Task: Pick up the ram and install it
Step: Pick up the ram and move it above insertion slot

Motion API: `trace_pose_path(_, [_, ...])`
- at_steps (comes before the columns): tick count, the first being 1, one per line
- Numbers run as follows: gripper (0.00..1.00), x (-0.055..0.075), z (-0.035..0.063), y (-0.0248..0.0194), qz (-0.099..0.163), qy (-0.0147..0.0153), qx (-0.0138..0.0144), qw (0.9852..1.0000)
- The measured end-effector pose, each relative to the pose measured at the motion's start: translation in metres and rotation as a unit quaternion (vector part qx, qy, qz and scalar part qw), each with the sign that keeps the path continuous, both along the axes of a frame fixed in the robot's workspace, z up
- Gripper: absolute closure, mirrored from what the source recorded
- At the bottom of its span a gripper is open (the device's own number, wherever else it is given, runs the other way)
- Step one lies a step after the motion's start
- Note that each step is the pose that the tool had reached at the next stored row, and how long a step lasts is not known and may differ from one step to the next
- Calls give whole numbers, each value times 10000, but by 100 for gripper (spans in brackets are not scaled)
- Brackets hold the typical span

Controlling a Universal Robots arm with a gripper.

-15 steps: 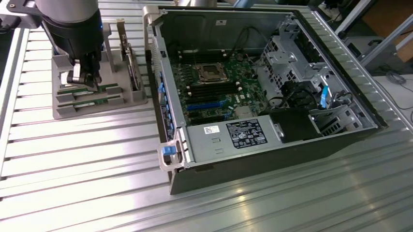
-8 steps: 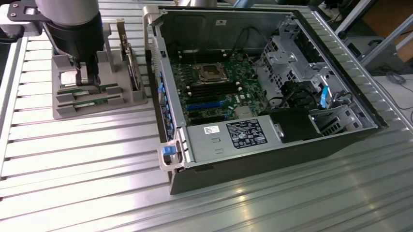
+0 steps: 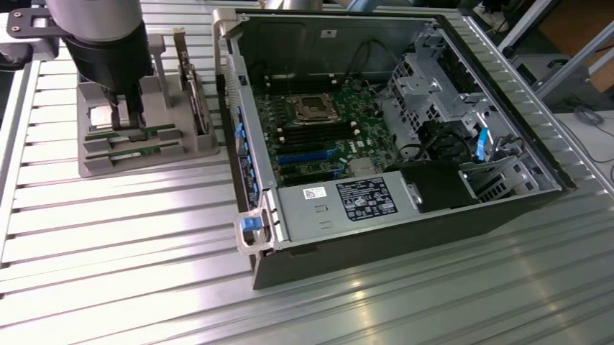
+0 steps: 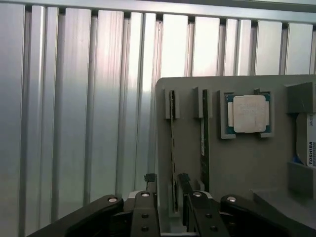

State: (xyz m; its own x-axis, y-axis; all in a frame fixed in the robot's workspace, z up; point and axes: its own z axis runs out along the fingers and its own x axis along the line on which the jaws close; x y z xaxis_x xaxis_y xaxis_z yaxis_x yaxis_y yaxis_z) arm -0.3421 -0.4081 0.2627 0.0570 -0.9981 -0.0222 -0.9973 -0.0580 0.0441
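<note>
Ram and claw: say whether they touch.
Cannot tell. In the wrist view the open claw straddles the ram; one side shows a gap, the other is unclear.

A: Clearance round the holder?

B: Worktop bare along the holder's outer-ram edge, wide passage there. Another flank: computer case wall just beside the holder, narrow lane only.

A: On the holder itself?

B: Claw sits over the outer ram, fingers parted either side of it. Second ram just beside it, with a slim gap between the sticks and one finger in that gap. Raised slot posts flank both sticks' far ends. Processor lies flat past the second ram, low. Hard drive beyond, on edge, tall.
</note>
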Motion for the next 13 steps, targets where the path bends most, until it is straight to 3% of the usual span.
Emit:
trace_pose_path(3, [70,-6,-44,52,28,-1,0,10000])
trace_pose_path(9, [70,-54,-116,64,29,0,-1,10000])
trace_pose_path(13, [70,-74,-171,94,28,0,-1,10000])
